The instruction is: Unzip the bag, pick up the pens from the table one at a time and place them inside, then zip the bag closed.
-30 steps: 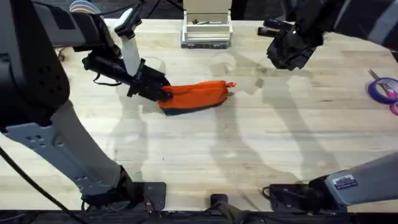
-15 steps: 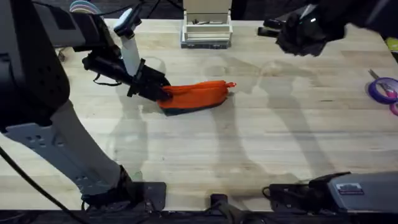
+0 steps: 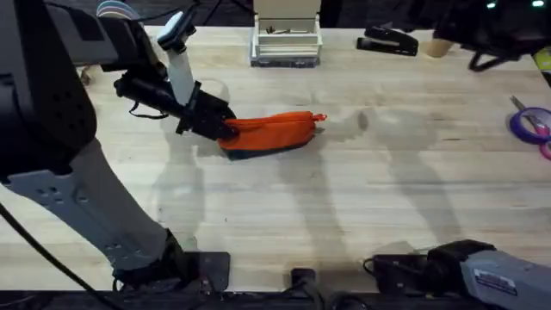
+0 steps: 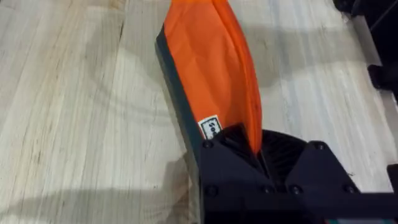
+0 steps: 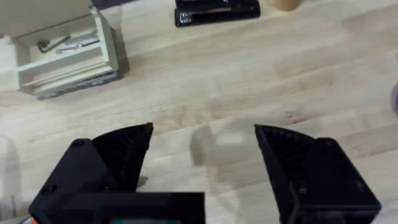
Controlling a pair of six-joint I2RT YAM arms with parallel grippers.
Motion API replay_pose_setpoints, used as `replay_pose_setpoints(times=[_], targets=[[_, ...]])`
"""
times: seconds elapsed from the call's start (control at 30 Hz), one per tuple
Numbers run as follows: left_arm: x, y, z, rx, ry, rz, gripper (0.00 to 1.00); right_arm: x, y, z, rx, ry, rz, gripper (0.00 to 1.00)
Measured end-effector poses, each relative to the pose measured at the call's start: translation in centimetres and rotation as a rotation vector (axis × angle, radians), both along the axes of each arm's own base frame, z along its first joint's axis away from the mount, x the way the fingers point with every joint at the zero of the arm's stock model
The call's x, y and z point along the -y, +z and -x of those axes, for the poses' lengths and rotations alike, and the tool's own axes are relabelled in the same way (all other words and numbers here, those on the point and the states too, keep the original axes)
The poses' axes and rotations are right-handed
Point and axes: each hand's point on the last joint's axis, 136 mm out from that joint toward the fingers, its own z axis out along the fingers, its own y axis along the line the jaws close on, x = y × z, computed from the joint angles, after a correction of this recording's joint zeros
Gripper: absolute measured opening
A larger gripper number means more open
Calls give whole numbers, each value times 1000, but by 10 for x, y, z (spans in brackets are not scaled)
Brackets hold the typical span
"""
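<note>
The orange bag [image 3: 274,131] lies on the table [image 3: 362,198] left of centre, its dark bottom edge toward me and a small pull [image 3: 320,118] at its right end. My left gripper [image 3: 225,129] is shut on the bag's left end. In the left wrist view the black fingers pinch the orange fabric [image 4: 205,56] at the left gripper [image 4: 250,142]. My right arm [image 3: 486,30] hangs high over the far right corner. The right gripper [image 5: 202,158] stands open above bare wood, holding nothing. The pens are out of view.
A pale wooden box [image 3: 286,39] stands at the back centre, also seen as the box [image 5: 62,56] in the right wrist view. A black stapler [image 3: 387,40] lies beside it. A purple tape roll [image 3: 532,122] sits at the right edge.
My right arm has swung from above the table's back middle up and off toward the far right corner. The left gripper and the bag have not moved.
</note>
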Motion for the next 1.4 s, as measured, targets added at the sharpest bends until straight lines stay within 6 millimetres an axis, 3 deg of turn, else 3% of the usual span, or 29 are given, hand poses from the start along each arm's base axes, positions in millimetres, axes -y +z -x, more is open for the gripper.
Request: replay_pose_setpoints(times=[0.13,0.23,0.3,0.33,0.37,0.97,1.2,1.4], targets=[[0,0,0,1,-1,0,79,3,12,14,13,34,33,996],[0,0,2,-12,-5,-4,490,5,16,23,11,50,50,997],[-1,0,3,-13,-6,-8,837,6,17,28,3,58,60,997],[-1,0,3,-15,-5,-8,941,7,17,30,-1,61,64,997],[-1,-1,3,-15,-6,-10,981,7,17,33,-6,63,67,997],[-3,5,-1,10,-13,-27,997,-12,18,52,-35,214,71,997],[-11,56,-12,208,-25,-120,997,-17,33,69,10,283,106,997],[-16,90,-6,291,11,-202,997,-17,39,88,21,320,122,997]])
